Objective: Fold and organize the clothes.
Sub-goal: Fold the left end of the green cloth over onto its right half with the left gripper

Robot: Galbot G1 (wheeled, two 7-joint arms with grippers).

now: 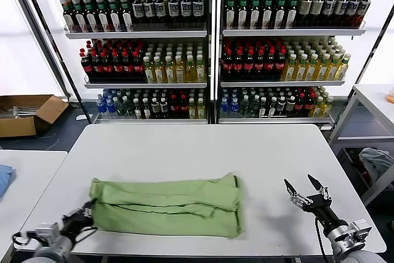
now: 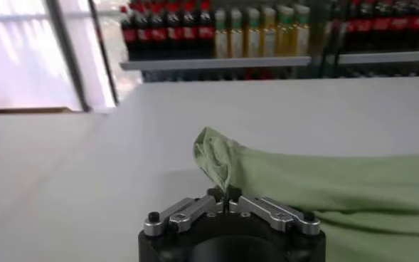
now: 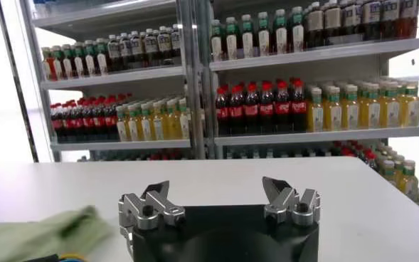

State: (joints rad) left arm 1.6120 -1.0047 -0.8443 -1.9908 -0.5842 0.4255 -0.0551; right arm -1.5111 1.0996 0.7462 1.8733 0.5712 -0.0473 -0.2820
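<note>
Shirt lies folded in a long band on the surface, long axis left to right | left gripper at its left end, fingers pinched shut on a raised corner | right gripper off the right end, fingers spread wide, holding nothing

White table before drink shelves

Two racks hold rows of bottles; cardboard box on dark floor left, side tables at both edges, bright windows behind
</note>
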